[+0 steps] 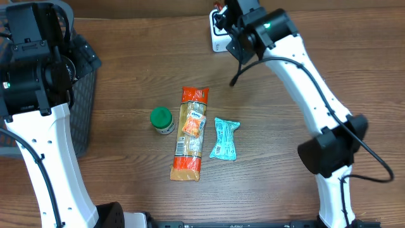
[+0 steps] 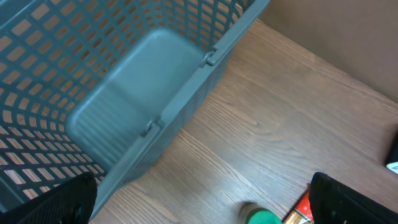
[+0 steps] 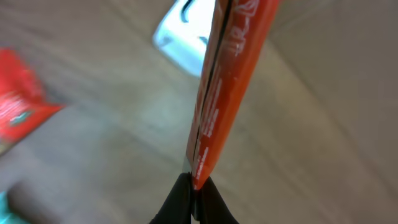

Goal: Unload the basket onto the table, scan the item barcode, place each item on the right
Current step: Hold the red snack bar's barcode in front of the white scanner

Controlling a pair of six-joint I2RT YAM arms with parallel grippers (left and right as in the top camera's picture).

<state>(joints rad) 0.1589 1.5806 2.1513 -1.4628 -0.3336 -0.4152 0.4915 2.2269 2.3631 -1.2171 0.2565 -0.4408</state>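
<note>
The thin orange packet [image 3: 225, 81] is held up in the air, above the surface [image 1: 126, 76], at about 12 o'clock of the overhead view. The right pincer [image 3: 194, 186] is pressed together on its lower edge, and the wrist camera sees the packet edge-on. Below the packet a white scanner [image 3: 181, 34] stands on the surface; the two look close together, but it cannot be told whether they touch.

In the middle of the surface lie three other things. A long orange-and-tan packet [image 1: 190, 133] has a small jar with a green cap [image 1: 162, 119] near it at 9 o'clock and a teal packet [image 1: 224, 138] just beside it at 3 o'clock.

At 9 o'clock of the surface stands a grey-blue basket [image 2: 124, 93]. The left pincer [image 2: 205, 199] hangs by it, with its fingers spread wide and nothing between them.
</note>
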